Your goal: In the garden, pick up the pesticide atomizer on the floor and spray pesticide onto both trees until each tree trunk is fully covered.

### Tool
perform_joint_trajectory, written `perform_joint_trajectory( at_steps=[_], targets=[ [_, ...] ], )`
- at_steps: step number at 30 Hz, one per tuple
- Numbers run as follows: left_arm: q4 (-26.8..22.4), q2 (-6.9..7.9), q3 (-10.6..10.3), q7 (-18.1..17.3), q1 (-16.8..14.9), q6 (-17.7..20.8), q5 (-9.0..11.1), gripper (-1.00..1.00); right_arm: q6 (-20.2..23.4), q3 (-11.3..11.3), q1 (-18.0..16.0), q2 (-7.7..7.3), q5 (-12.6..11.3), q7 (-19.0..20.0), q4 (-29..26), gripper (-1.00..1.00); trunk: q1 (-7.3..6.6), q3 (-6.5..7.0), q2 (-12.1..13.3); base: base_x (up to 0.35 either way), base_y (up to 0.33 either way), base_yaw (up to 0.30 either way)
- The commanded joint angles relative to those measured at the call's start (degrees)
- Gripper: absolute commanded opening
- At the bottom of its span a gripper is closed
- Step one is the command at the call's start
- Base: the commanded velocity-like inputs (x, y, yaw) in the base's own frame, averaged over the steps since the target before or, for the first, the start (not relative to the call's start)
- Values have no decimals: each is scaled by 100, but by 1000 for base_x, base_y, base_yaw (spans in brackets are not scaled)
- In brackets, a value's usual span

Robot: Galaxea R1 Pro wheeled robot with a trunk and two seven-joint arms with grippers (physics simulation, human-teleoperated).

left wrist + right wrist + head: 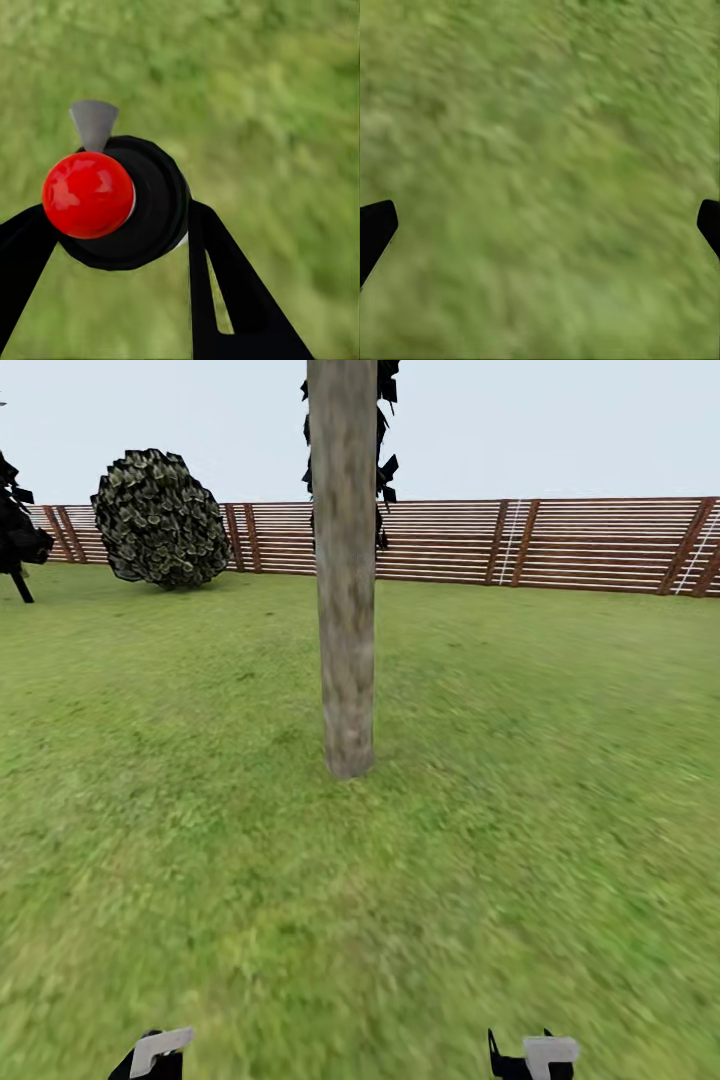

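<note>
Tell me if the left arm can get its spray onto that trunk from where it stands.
Probably not yet: open lawn still lies before the tree trunk, nothing between. The left gripper holds the atomizer but faces grass.

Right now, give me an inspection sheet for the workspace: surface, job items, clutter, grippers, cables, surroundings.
Surface: green lawn, level, bare between the robot and the trunk.
Job's things: tree trunk straight ahead, upright, mottled beige-grey, no white specks seen on it. Pesticide atomizer, black body with a red ball end and a grey nozzle tab, sits between the left gripper's fingers.
Clutter: nothing seen.
Grippers: left gripper shut on the atomizer; right gripper open, holding nothing, over grass.
Cables: nothing seen.
Surroundings: brown slat fence across the back; round dark bush on the left; black-foliaged tree at the far left edge.
</note>
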Motion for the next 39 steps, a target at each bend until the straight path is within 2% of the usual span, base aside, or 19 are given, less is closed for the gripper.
perform_joint_trajectory(
  at_steps=[1,39],
  targets=[
    [-1,0,0,0,-2,-3,0,-100,0,0,0,2,0,0,0,100,0,0,0,339,0,0],
    [-15,7,0,0,-5,-4,0,-100,0,0,0,9,0,-10,0,100,0,0,0,339,0,0]
  ],
)
